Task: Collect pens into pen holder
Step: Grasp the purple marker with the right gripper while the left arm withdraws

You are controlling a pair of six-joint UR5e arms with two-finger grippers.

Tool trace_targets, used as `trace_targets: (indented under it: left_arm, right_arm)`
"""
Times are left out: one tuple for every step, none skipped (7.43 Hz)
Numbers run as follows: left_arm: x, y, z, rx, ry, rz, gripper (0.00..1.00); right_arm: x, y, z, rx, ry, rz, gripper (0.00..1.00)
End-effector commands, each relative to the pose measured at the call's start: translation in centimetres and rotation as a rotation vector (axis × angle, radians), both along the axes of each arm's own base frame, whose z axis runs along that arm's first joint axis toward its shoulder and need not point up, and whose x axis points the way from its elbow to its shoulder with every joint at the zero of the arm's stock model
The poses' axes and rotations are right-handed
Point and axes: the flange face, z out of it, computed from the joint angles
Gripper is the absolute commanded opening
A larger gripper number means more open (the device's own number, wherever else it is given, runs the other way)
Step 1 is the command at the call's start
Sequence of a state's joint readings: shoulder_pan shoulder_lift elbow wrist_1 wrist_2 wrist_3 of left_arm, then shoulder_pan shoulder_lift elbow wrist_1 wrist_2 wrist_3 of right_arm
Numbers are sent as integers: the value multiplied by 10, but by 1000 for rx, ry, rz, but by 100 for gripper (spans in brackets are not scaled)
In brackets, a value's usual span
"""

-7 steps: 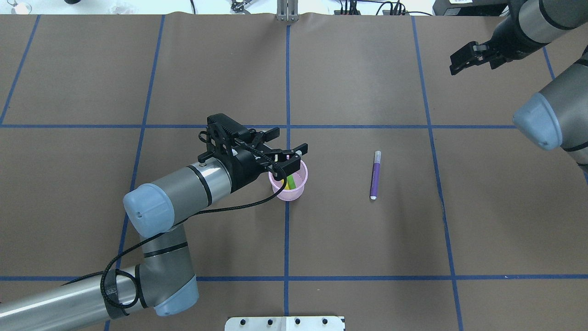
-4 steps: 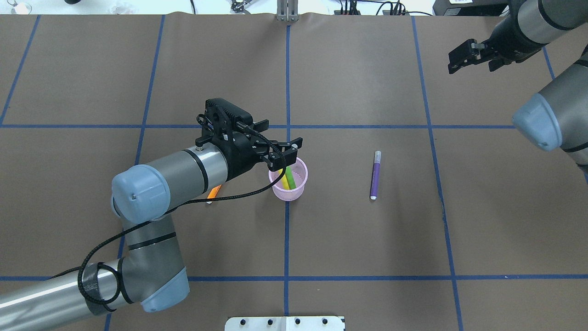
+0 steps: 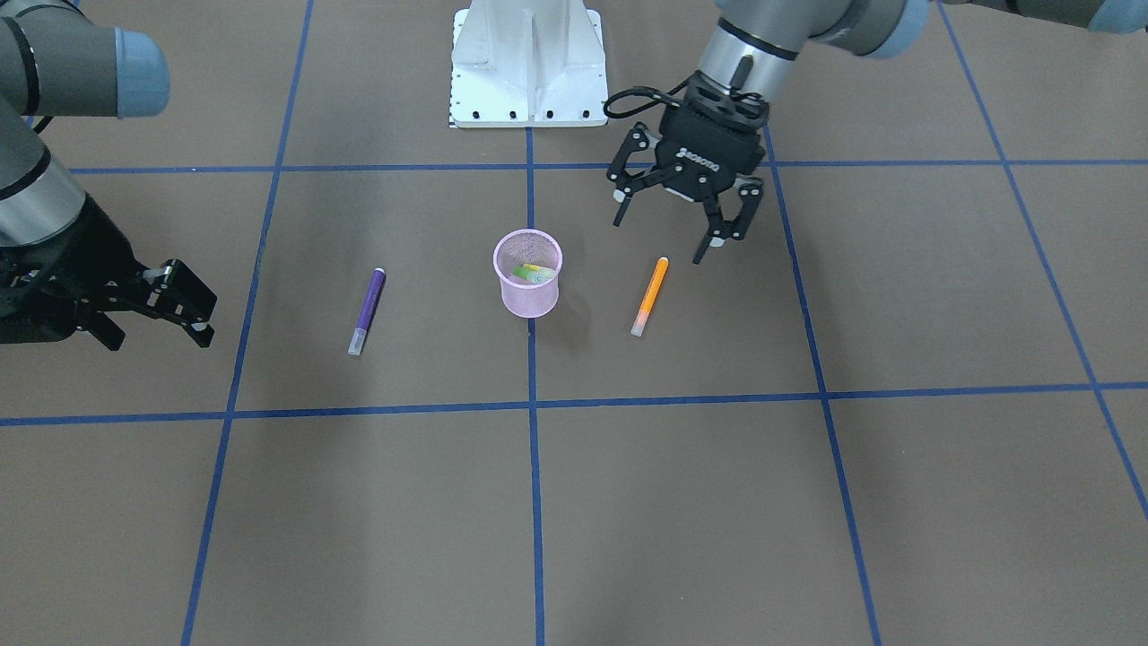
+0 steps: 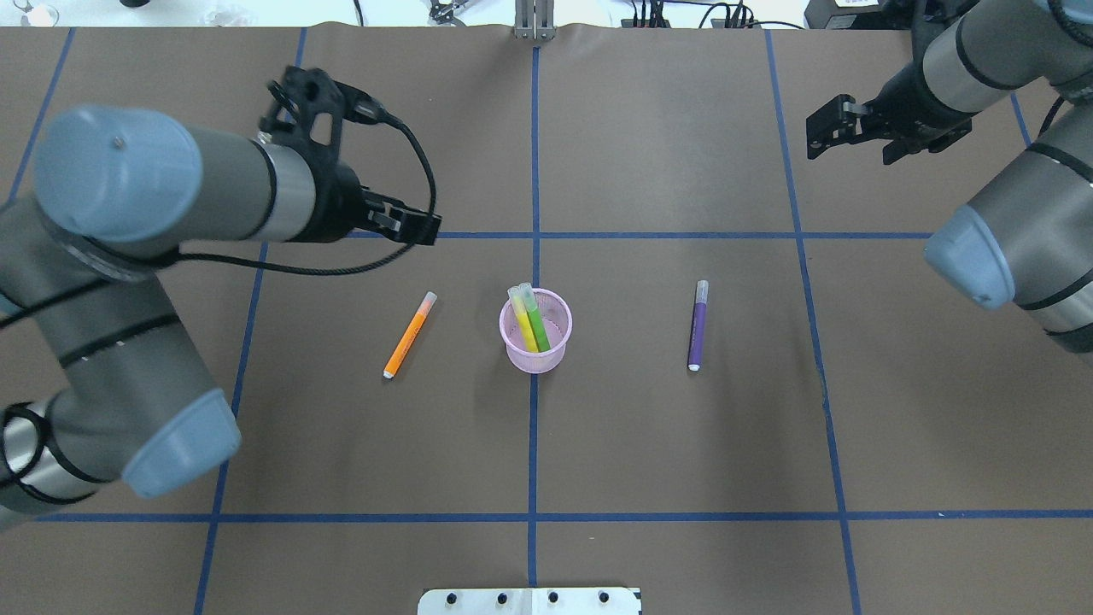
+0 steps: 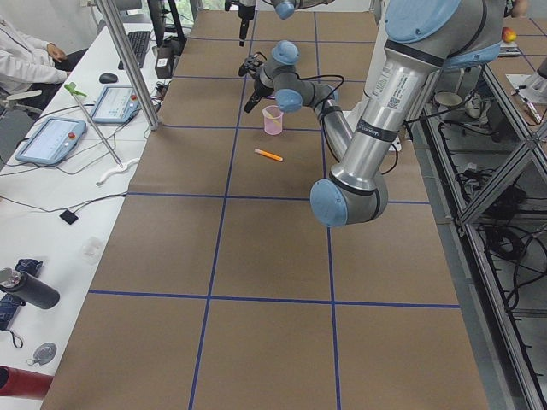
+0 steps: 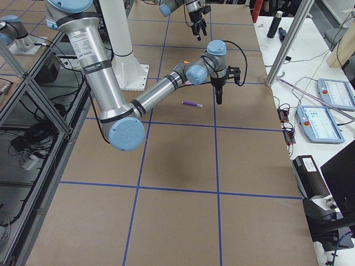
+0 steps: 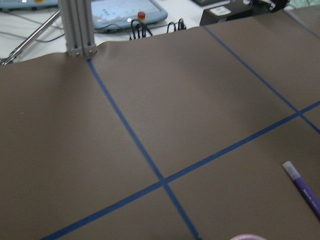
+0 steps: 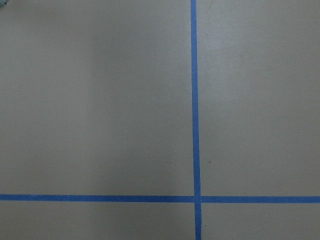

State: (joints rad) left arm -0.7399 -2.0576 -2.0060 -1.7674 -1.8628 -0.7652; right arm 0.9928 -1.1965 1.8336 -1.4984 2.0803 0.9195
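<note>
The pink mesh pen holder point(image 4: 546, 357) point(image 3: 529, 301) stands at the table's centre, with a yellow pen point(image 4: 523, 320) and a green pen point(image 4: 536, 320) leaning in it. An orange pen point(image 4: 410, 335) point(image 3: 649, 296) lies on the table to its left in the overhead view. A purple pen point(image 4: 698, 325) point(image 3: 367, 311) lies to its right. My left gripper point(image 3: 679, 229) point(image 4: 427, 229) is open and empty, raised above and behind the orange pen. My right gripper point(image 3: 204, 321) point(image 4: 821, 138) is open and empty at the far right, well away from the purple pen.
The white base plate point(image 4: 529, 600) point(image 3: 527, 63) sits at the robot's edge of the table. An aluminium post point(image 4: 534, 21) stands at the far edge. Tablets point(image 5: 60, 137) and an operator sit beyond that edge. Blue tape lines cross the brown table cover.
My left gripper has pulled away from above the pen holder, up and to the back left, which uncovers the orange pen. The yellow and green pens stay in the holder. My right gripper drifted slightly left.
</note>
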Motion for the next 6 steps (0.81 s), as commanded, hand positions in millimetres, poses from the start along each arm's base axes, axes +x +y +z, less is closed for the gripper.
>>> trace_targets:
  left_arm:
    - [-83,-35,20,-124,-116,111,99]
    - [-104,-46,29,-124,-178,121,99]
    - [-112,-47,30,-85,-196,136,99]
    - [-115,-47,26,-76,-192,134,99]
    - [-117,-44,21,-64,-186,133,99]
    - [-117,-42,17,-55,-182,132,99]
  right_arm:
    - [-71,32,1,-57,38,55,100]
    - [-103,51,3,-85,51,85,99]
    - [-135,70,2,-98,59,112,98]
    - [-164,90,6,-81,82,105,98]
    - [-187,101,14,-61,117,92,95]
    - [-197,104,25,-69,138,87,86]
